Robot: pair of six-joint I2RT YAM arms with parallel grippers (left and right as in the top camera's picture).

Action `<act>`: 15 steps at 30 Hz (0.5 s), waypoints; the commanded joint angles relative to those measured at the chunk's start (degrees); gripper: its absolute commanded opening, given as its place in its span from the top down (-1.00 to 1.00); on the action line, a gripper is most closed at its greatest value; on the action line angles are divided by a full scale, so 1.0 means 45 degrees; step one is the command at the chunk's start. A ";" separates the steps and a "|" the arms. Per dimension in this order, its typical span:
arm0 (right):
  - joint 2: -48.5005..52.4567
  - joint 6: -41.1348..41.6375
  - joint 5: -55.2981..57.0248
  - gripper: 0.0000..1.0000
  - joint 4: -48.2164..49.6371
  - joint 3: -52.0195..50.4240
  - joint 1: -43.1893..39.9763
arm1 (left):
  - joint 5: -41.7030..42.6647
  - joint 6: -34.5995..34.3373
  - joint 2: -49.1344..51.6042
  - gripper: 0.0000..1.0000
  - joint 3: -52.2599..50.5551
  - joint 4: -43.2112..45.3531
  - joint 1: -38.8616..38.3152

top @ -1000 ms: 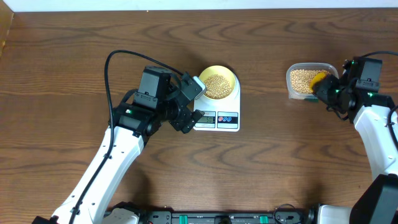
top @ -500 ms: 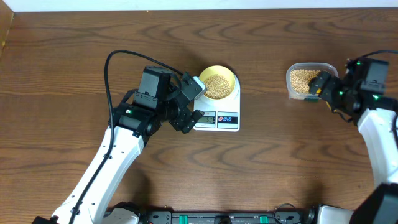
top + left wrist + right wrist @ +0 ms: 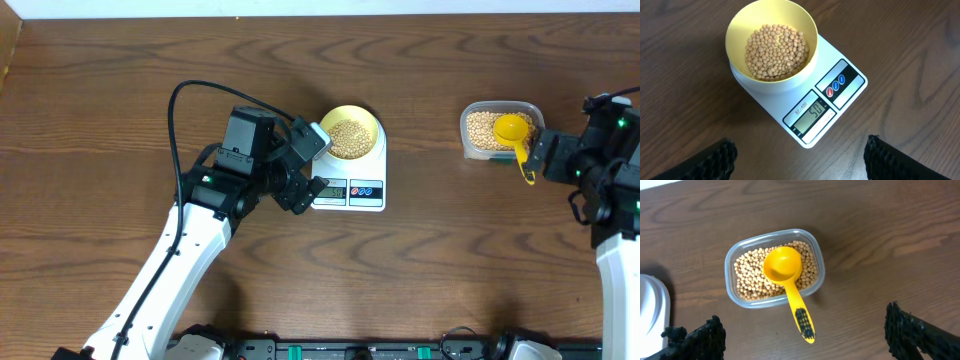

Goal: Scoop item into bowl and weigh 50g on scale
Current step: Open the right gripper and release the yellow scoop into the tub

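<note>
The right gripper [image 3: 807, 337] is pulling back toward the right edge of the table [image 3: 450, 280], away from the clear tub [image 3: 732, 265] whose right edge it was covering a second ago. Its jaws are standing wide apart with nothing between them. The yellow scoop [image 3: 785, 267], hidden under the gripper in the earlier overhead pictures, is now lying free. Its cup is resting face up on the beans in the tub [image 3: 747, 277], and its handle is sticking out over the tub's rim toward the gripper. Whether the handle's tip is touching the wood cannot be told.

Nothing else is differing from the earlier views. The left gripper [image 3: 805, 160] is hanging in the same spot just left of the scale [image 3: 845, 97], pointing down at it. Its jaws are spread wide and holding nothing, and both fingers [image 3: 715, 160] are showing at the lower corners of the left wrist view.

The pale yellow bowl [image 3: 740, 27] is sitting on the end of the scale away from the display, where it sat a second ago, well left of the tub. A heap of the beans [image 3: 775, 52] is filling its bottom. The display [image 3: 812, 114] is showing 50.
</note>
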 commanded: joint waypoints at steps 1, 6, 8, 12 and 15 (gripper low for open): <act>-0.0194 -0.0505 0.0180 -0.98 -0.0364 0.0155 -0.0005 | -0.0015 0.0170 -0.0092 -0.68 -0.0087 0.0010 0.0058; -0.0112 -0.0510 0.0185 -0.98 -0.0661 0.0155 -0.0015 | -0.0015 0.0170 -0.0092 -0.68 -0.0087 0.0010 0.0058; -0.0097 -0.0510 0.0185 -0.99 -0.0699 0.0155 -0.0015 | -0.0015 0.0170 -0.0092 -0.68 -0.0087 0.0010 0.0058; -0.0097 -0.0510 0.0185 -0.99 -0.0699 0.0155 -0.0015 | -0.0015 0.0165 -0.0092 -0.68 -0.0087 0.0010 0.0058; -0.0097 -0.0510 0.0185 -0.98 -0.0699 0.0155 -0.0015 | -0.0015 0.0170 -0.0092 -0.68 -0.0087 0.0010 0.0058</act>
